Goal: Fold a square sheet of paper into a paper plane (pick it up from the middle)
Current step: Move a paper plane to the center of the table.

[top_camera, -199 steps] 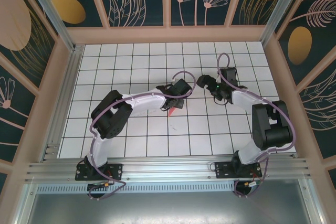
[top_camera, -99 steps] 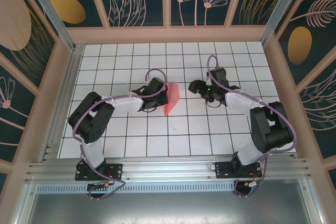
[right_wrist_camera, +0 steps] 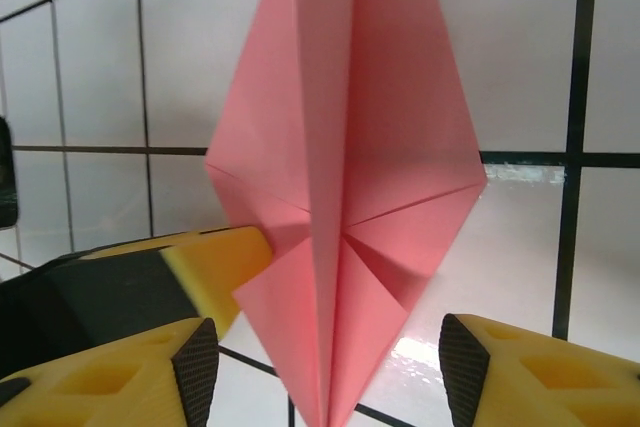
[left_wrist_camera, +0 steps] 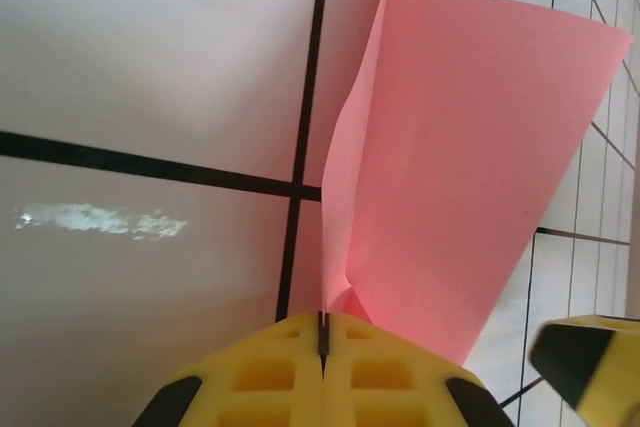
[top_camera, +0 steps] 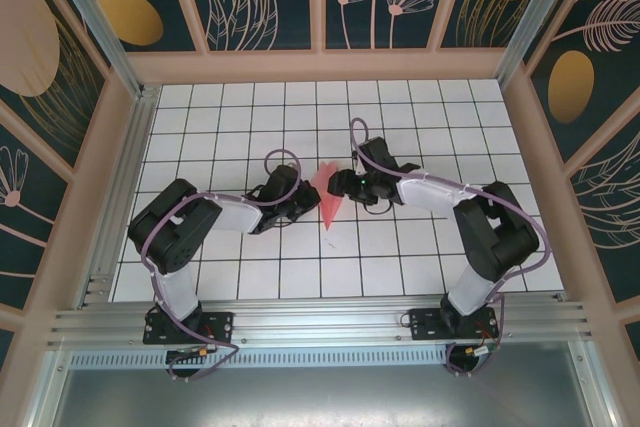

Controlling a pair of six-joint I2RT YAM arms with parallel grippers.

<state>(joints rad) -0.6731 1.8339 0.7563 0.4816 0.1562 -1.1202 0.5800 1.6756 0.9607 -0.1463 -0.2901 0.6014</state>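
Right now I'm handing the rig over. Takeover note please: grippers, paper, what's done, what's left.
Left gripper: shut, pinching the salmon-pink folded sheet of paper at its creased end.
Right gripper: open, one finger on each side of the paper, not clamped.
Paper: mid-table between the grippers, over the white tiled table.
Done: centre crease and diagonal folds, so the shape is pointed.
Left: probably a right-gripper grip next, then the wing folds.

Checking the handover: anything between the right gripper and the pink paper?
Nothing visible. The paper plane sits straight ahead of the open right gripper, with no object between. The left gripper, shut on the paper, has a finger close beside one of the right gripper's pads.
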